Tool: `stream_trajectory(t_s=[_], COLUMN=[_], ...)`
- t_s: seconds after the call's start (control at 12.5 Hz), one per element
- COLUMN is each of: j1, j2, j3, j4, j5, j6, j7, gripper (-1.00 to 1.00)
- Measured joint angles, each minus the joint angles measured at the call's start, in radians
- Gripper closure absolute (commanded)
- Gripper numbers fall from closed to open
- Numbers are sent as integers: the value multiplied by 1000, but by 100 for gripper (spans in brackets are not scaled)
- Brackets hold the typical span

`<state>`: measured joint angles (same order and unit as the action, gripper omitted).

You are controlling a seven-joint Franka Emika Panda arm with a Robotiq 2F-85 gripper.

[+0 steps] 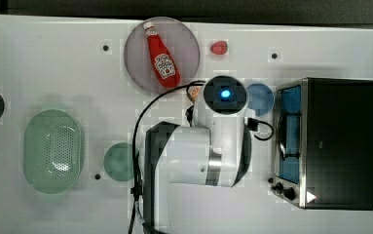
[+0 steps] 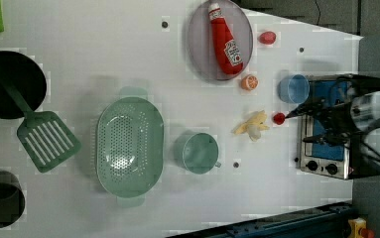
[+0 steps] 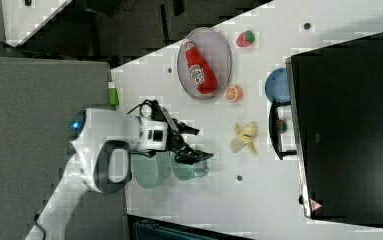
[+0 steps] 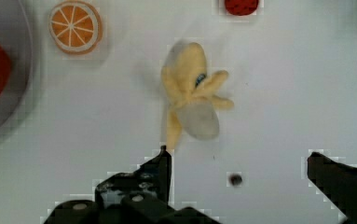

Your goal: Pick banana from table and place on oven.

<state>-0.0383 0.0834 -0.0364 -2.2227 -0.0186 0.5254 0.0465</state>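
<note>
On the white worktop (image 2: 103, 59), between the orange slice (image 2: 249, 82) and the toaster oven (image 2: 326, 148), the banana (image 2: 252, 125) is lying flat with its peel strips spread out, and nothing is touching it. I am watching it through the wrist view, where the gripper (image 4: 239, 170) is hanging above it with the jaws wide open and empty; the banana (image 4: 192, 95) is sitting ahead of the two fingers, not between them.

I am thinking mostly about three risks. First, if I am going straight down from this pose, the jaws may be closing on bare worktop or only on one thin peel strip, and a strip like that is probably bending and slipping out during the lift. Second, the small red ball (image 2: 279, 118) is resting just beside the banana on the oven side, and the blue bowl (image 2: 293, 88) is standing near, so a wide approach may be knocking them away or catching the ball together with the banana. Third, the oven's black top (image 3: 349, 130) is sitting well above the worktop; in my judgement, carrying the banana across too low is risking a hit against the door handle (image 3: 275, 130) or the silver front frame, and a loose grip may be dropping it there.
</note>
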Motion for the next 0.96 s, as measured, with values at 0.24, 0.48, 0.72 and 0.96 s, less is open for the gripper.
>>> stream_trajectory(t_s=[0.24, 0.48, 0.72, 0.96], j1=[15, 13, 20, 34], j2=[-3, 29, 158, 261], j3=[3, 3, 20, 10], j4=[-105, -178, -180, -219], j5=[-13, -8, 3, -16], j6=[189, 368, 450, 521], j7=[0, 0, 0, 0], gripper=[-100, -100, -100, -93])
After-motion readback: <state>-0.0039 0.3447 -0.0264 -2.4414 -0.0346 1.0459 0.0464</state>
